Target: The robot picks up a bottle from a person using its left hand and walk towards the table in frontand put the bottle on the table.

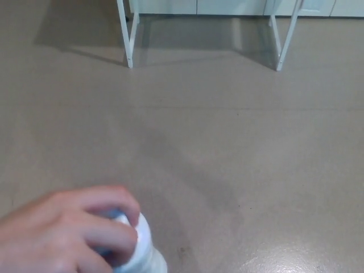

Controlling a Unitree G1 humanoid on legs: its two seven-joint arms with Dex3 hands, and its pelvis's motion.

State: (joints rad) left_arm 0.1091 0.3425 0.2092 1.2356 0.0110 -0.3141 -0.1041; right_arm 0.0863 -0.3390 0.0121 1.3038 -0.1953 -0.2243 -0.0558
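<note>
The floor (239,142) is smooth, beige-grey and bare over most of the view; the worktop (129,57) shows only as two white leg frames at the far end; behind the worktop runs a pale panelled base (227,5) with thin vertical seams; a dull shadow (193,37) lies between the worktop's leg frames, another beside its left frame; well in front of the worktop, a soft glare (296,263) brightens the floor.

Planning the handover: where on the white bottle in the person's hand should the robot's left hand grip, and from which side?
Probably the bare white body of the white bottle, approached from the picture's right: the person's hand covers its blue part and left side.
</note>
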